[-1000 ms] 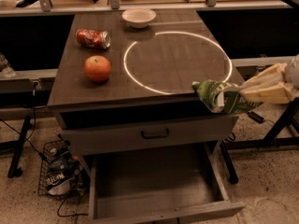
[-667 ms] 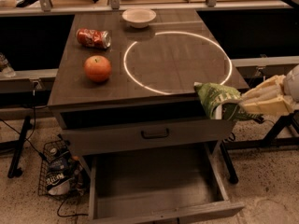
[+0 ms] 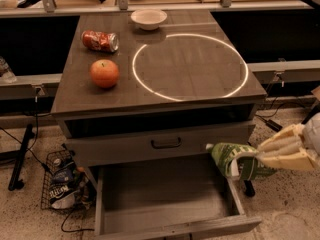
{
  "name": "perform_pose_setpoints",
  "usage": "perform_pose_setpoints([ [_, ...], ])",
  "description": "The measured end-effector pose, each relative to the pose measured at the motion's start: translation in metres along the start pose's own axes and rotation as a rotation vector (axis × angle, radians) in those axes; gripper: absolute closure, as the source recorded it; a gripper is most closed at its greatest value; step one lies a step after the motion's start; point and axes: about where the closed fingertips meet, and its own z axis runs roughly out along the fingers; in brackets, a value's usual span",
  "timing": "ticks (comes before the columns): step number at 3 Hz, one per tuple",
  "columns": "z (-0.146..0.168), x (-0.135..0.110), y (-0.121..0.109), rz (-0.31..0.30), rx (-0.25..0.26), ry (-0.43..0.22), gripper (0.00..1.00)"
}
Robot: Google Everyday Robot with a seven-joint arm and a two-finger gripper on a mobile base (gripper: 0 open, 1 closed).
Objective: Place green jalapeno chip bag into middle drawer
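The green jalapeno chip bag (image 3: 235, 164) is held by my gripper (image 3: 246, 164), which is shut on it and comes in from the right edge of the camera view. The bag hangs in the air just above the right side wall of the middle drawer (image 3: 165, 199). That drawer is pulled open at the bottom of the cabinet, and its flat grey floor is bare. The bag is below the level of the cabinet top.
On the cabinet top (image 3: 200, 91) lie a crushed red soda can (image 3: 100, 40), an orange-red apple (image 3: 104, 73) and a white bowl (image 3: 148, 18). A shut grey drawer front with a dark handle (image 3: 166, 143) sits above the open drawer. A wire basket (image 3: 62, 181) stands on the floor at left.
My gripper has carried the chip bag down from the cabinet top's right front corner to beside the open drawer's right wall. The items on top have not moved.
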Motion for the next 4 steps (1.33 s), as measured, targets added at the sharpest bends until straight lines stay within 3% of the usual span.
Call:
perform_pose_setpoints([
  [1,0.043,0.031,0.008,-0.013,-0.103,0.01,1.0],
  [2,0.076,0.069,-0.001,-0.025,-0.143,0.046,1.0],
  [4,0.091,0.071,-0.007,-0.019,-0.141,0.022,1.0],
])
